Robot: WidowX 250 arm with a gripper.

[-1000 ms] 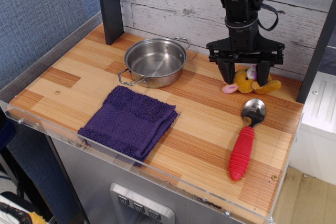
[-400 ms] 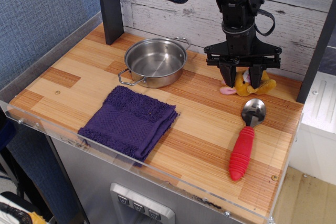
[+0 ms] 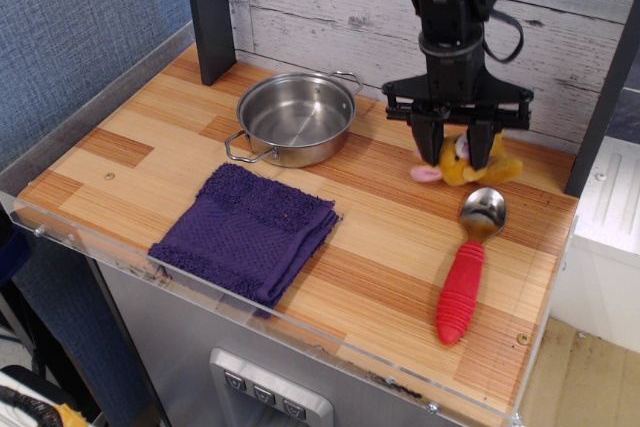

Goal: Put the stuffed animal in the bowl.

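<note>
The stuffed animal [image 3: 462,162] lies at the far right of the table [image 3: 390,237], a little further left than a second ago, now pinched between the fingers of the gripper [image 3: 456,145], which have narrowed onto it. The bowl [image 3: 296,117] sits unmoved to the left, the red-handled spoon [image 3: 466,267] nearer

No readable text, label, brand, number or sign on anything in view.
</note>
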